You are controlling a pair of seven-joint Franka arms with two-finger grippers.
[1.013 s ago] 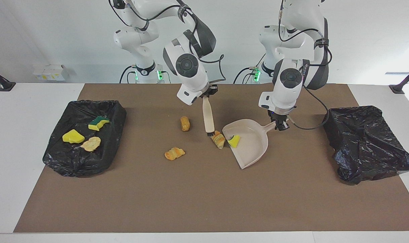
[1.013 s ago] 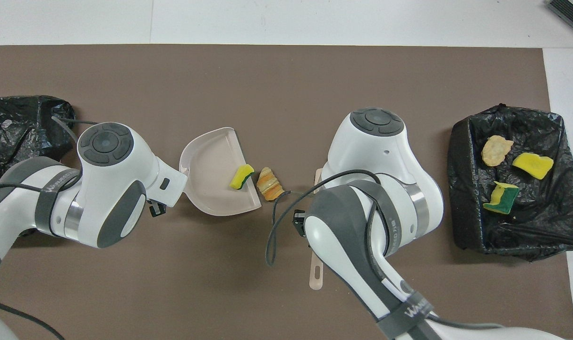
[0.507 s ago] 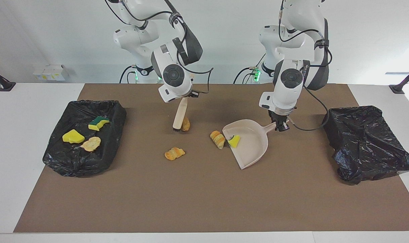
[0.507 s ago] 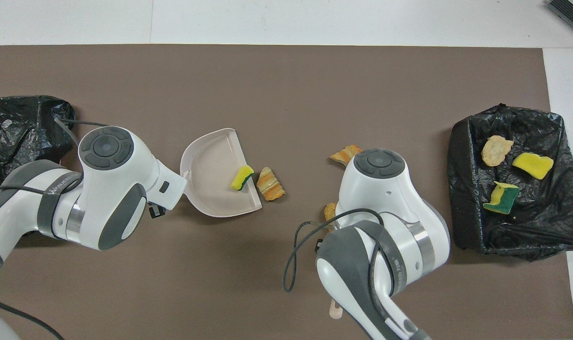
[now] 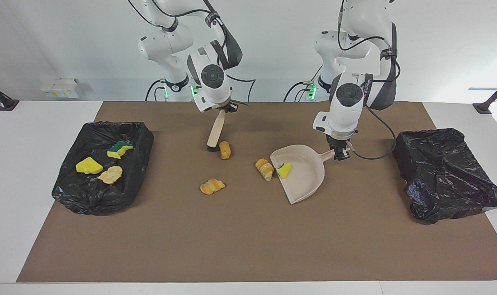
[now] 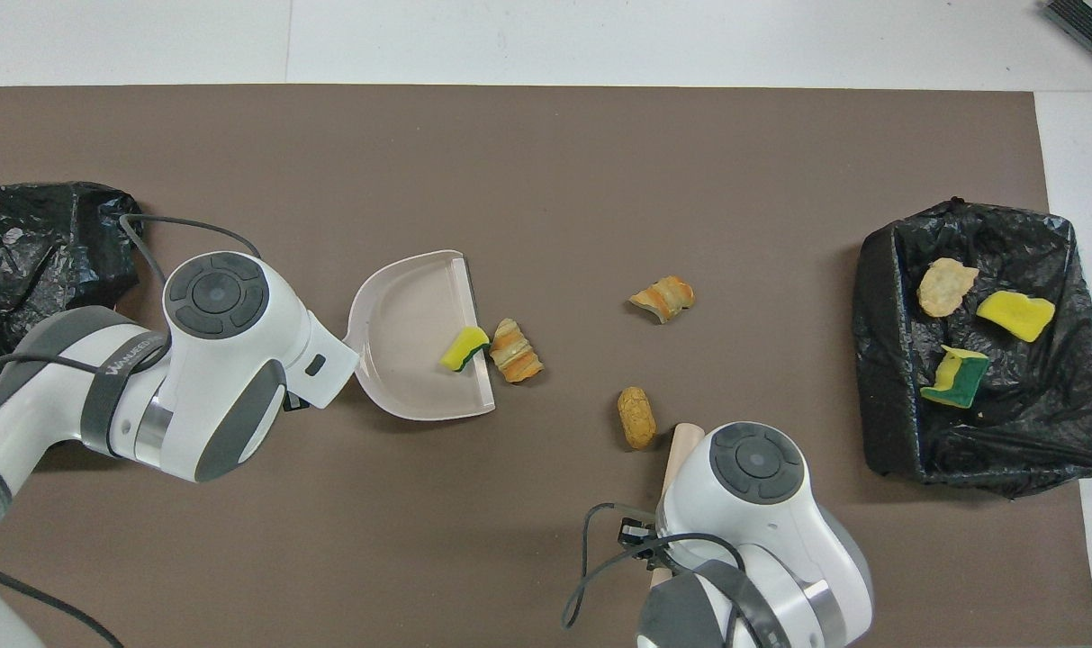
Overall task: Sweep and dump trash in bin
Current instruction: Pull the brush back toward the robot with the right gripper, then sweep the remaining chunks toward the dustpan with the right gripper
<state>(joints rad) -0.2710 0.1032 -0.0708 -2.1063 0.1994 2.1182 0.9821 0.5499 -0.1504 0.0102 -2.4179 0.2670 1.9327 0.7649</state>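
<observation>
Item, trash: one yellow sponge piece [image 5: 285, 170] at the dustpan [image 5: 303, 176] lip, a striped lump [image 5: 264, 169] touching it outside, two more lumps [image 5: 224, 149] [image 5: 212, 186] loose on the mat, three scraps in the bin [image 5: 105, 166] toward the right arm's end; you should judge all light, soft and apt to roll, so push them with bristles, never pinch. Right gripper [image 5: 224, 110] pinches the brush [image 5: 214, 132] handle, left gripper [image 5: 340, 152] is clamped on the dustpan handle. Since a second ago, your brush has left the striped lump for the lump nearest the robots.

Seven scraps [image 5: 265, 169], two bins [image 5: 139, 135], one dustpan [image 5: 307, 180], one brush [image 5: 215, 130].
</observation>
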